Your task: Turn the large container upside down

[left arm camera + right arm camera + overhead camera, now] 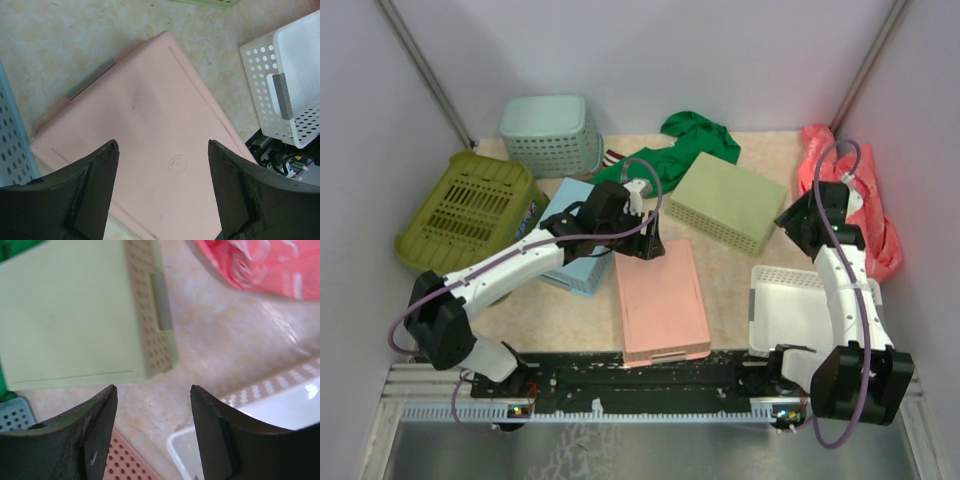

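Note:
The large olive-green slotted basket (470, 210) sits at the table's far left against the wall, with its slotted base facing up and toward the camera. It shows in neither wrist view. My left gripper (645, 247) is open and empty over the far end of the pink tray (660, 298), well to the right of the basket. In the left wrist view the open gripper (162, 145) hangs above the tray's smooth pink base (150, 115). My right gripper (792, 222) is open and empty at the right; in its wrist view it (153, 388) hangs above bare table.
A teal grid-holed basket (552, 133) stands at the back left. A light blue basket (578, 255) lies under my left arm. Green cloth (680, 150), a pale green box (728, 203) and a red bag (865, 210) lie behind. A white basket (788, 310) sits front right.

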